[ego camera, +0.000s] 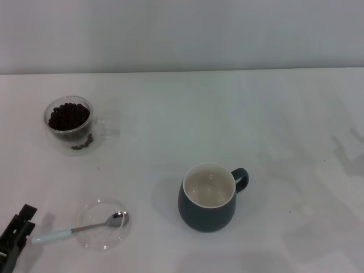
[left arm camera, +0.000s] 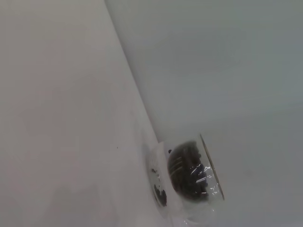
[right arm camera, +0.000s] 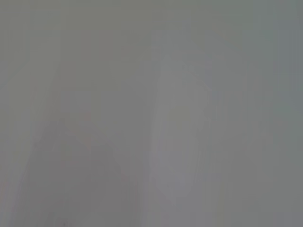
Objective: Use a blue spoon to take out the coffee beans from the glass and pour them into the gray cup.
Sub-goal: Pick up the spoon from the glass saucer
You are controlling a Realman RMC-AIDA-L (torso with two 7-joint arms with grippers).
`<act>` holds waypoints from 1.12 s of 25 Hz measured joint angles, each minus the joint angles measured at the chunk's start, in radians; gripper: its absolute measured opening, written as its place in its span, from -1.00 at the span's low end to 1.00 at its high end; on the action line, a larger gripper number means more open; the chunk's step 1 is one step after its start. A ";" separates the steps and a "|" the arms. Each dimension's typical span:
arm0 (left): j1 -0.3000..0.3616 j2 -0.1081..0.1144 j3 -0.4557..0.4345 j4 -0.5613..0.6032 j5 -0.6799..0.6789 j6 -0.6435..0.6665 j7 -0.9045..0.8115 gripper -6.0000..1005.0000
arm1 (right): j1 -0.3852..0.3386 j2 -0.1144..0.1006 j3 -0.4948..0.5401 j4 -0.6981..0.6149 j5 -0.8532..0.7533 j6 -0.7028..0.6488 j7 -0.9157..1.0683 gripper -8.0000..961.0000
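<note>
My left gripper [ego camera: 16,236] sits low at the near left corner of the white table [ego camera: 284,125], a dark shape just beside the handle tip of the spoon. I cannot tell whether its fingers are spread or closed, and nothing shows between them. My right gripper does not appear in any view; my right wrist camera gives only a plain gray surface.

Just beside my left gripper lies the blue spoon [ego camera: 74,229], a small spoon with a pale light-blue handle and a shiny silver metal neck and bowl. Its bowl rests in a shallow flat clear glass dish [ego camera: 99,242], with the handle reaching out over the rim toward my gripper.

Farther back on the left stands the glass [ego camera: 69,126], a small clear rounded cup with thick transparent walls, upright and filled with the coffee beans [ego camera: 69,116], small dark brown roasted beans heaped near its rim. My left wrist camera also shows it against the table.

Well apart from the dish, near the middle, stands the gray cup [ego camera: 207,215], a rounded dark blue-gray ceramic mug, upright, its cream-white inside bare, its loop handle pointing to my right.
</note>
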 joint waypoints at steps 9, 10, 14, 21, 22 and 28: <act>-0.010 -0.001 0.000 -0.012 0.041 -0.012 0.001 0.27 | 0.017 0.000 0.000 -0.001 -0.002 0.011 -0.003 0.07; -0.011 -0.002 0.000 -0.013 0.046 -0.013 0.001 0.27 | 0.017 -0.001 0.000 -0.001 -0.002 0.014 -0.003 0.07; -0.011 -0.004 0.000 -0.014 0.060 -0.013 0.002 0.27 | 0.025 -0.003 0.000 -0.001 -0.002 0.025 -0.004 0.07; -0.011 -0.009 0.000 -0.014 0.084 -0.009 0.015 0.27 | 0.030 -0.010 0.000 -0.001 -0.001 0.038 -0.004 0.07; -0.011 -0.009 0.000 -0.014 0.087 -0.007 0.019 0.27 | 0.030 -0.011 0.000 -0.001 -0.001 0.039 -0.004 0.07; -0.011 -0.010 -0.002 -0.048 0.094 0.039 0.084 0.27 | 0.031 -0.014 0.000 0.001 -0.001 0.040 -0.006 0.07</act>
